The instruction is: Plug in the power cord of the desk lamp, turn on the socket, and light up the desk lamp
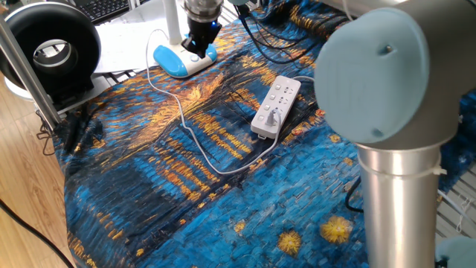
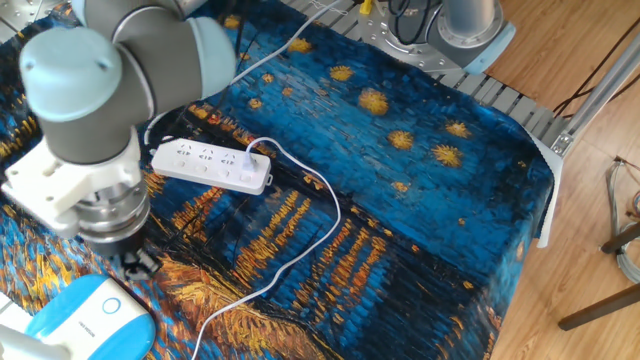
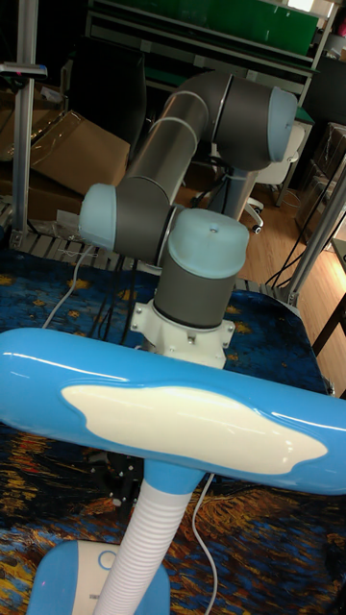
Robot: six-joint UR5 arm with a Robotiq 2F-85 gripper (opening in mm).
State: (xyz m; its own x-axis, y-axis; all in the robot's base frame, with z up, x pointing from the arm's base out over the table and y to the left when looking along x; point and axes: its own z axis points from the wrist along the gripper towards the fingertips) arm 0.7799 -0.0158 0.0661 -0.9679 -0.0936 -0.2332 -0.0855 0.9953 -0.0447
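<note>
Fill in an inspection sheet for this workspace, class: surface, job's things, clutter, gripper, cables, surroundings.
Surface: table under a blue and gold starry cloth.
Job's things: power cord plugged into socket; desk lamp at the table edge.
Clutter: black ring-shaped device, papers.
Gripper: gripper above the lamp base; fingers' state unclear.
Cables: black cables behind the socket.
Surroundings: wooden floor, metal frame.

My arm (image 3: 178, 144) is the usual look: silvery-grey metal tubes with fat rounded joints, each capped in pale blue plastic (image 1: 387, 71). Down at the wrist there's a white blocky flange (image 2: 60, 180) above a ribbed metal collar, and the gripper (image 2: 135, 262) under it is small and black. On the tall fixed view the tubes come out much darker grey, with a white mounting plate (image 3: 183, 338) under the nearest joint.
</note>
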